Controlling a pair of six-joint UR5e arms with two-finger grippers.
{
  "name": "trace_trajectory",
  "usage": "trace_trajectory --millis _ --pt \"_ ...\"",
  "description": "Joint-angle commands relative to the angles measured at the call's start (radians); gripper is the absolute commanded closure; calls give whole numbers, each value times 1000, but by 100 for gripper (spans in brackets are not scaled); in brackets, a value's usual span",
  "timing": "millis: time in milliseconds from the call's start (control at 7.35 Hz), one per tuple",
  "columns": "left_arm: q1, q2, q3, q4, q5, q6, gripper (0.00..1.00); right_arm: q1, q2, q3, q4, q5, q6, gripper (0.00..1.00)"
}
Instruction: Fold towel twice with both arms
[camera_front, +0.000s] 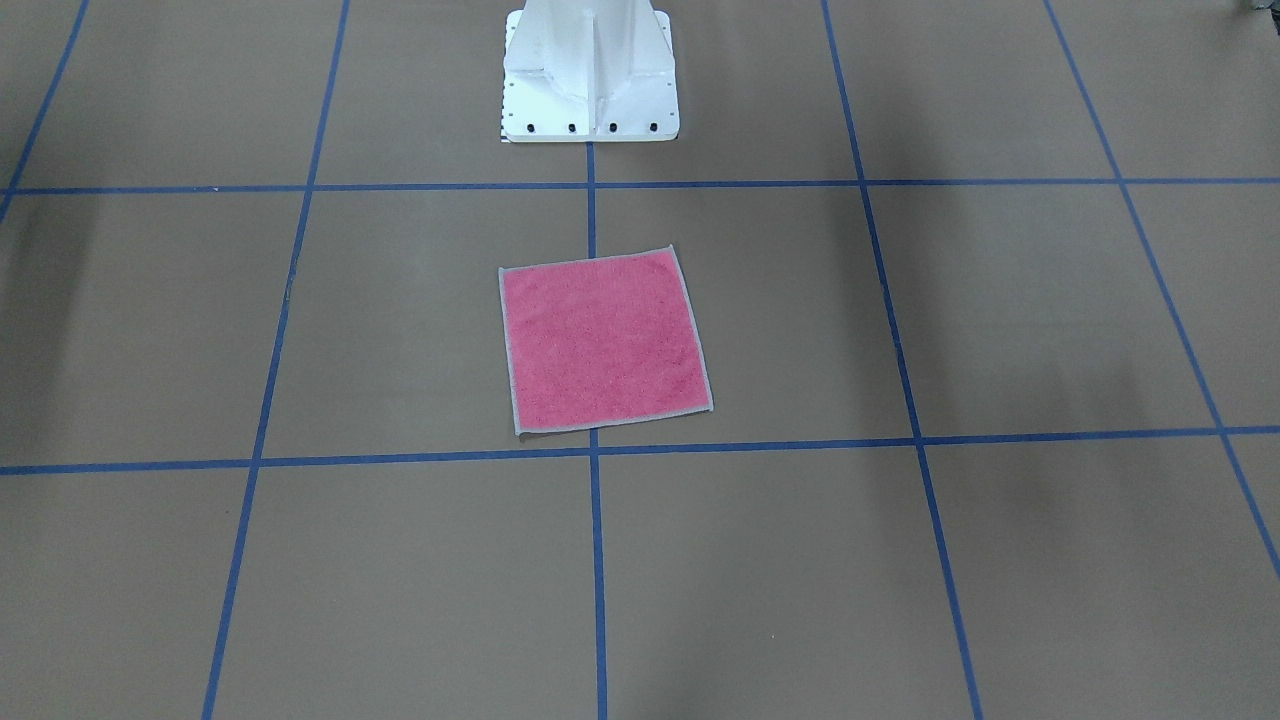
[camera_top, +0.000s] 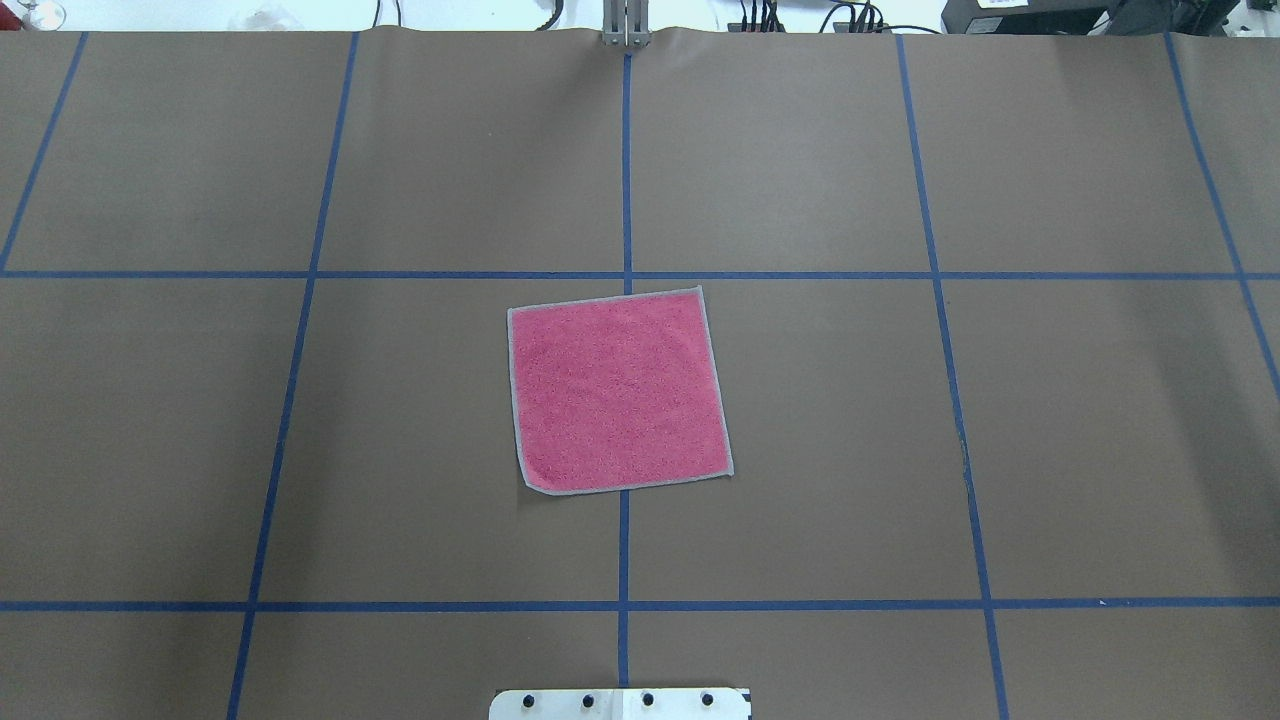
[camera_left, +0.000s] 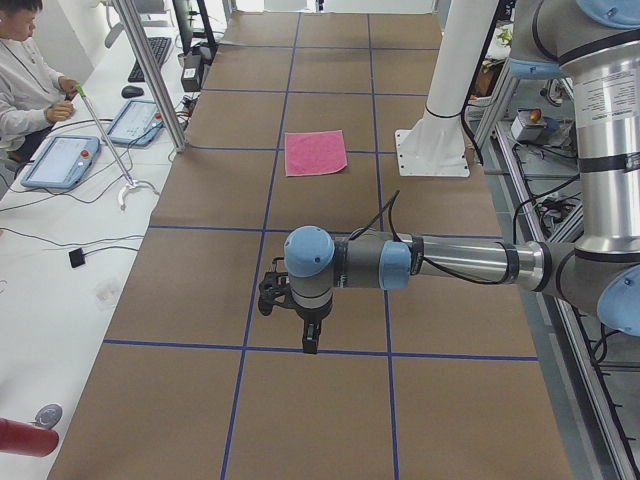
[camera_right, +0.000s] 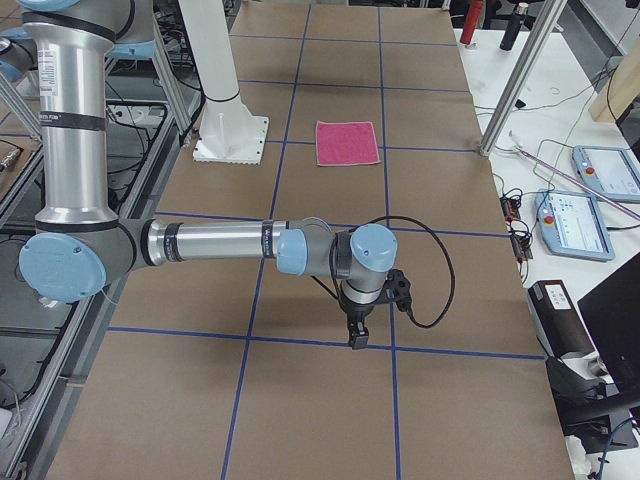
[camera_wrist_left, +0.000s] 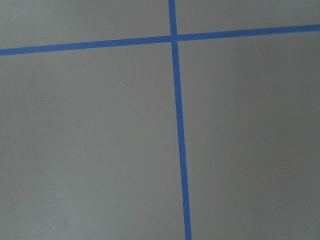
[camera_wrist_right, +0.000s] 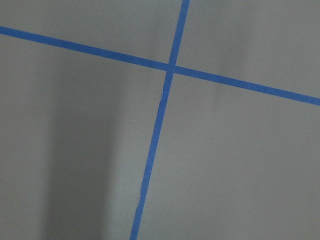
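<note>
Since towel (camera_top: 618, 390) lies flat (pink up), underside's hidden.

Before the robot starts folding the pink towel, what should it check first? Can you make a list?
1. Towel flat, pink side up, unfolded: ok.
2. Nothing lying on the towel: ok.
3. Towel edges square with the blue tape lines: not ok, slightly turned.
4. Left gripper open: cannot tell.
5. Right gripper open: cannot tell.
6. Both grippers clear of the towel: ok.
</note>
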Motion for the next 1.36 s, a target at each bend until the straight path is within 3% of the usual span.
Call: trace_trajectory --millis 0,408,544,816,1088,1224 --pt "1 -3 -6 -17 -5 -1 0 0 -2 1 0 -11 -1 0" --pt "1 -52 5 -118 -6 -11 0 0 30 30 0 -17 1 0" --pt "2 -83 3 -136 -3 -7 0 0 50 33 33 -14 1 0" --pt "2 -170 55 -202 -9 -11 0 0 37 19 225 -11 16 0" --pt "2 -214 57 -233 -8 5 0 0 37 27 248 -9 78 0" --pt "5 -215 90 -317 -9 4 0 0 46 30 250 -8 76 0"
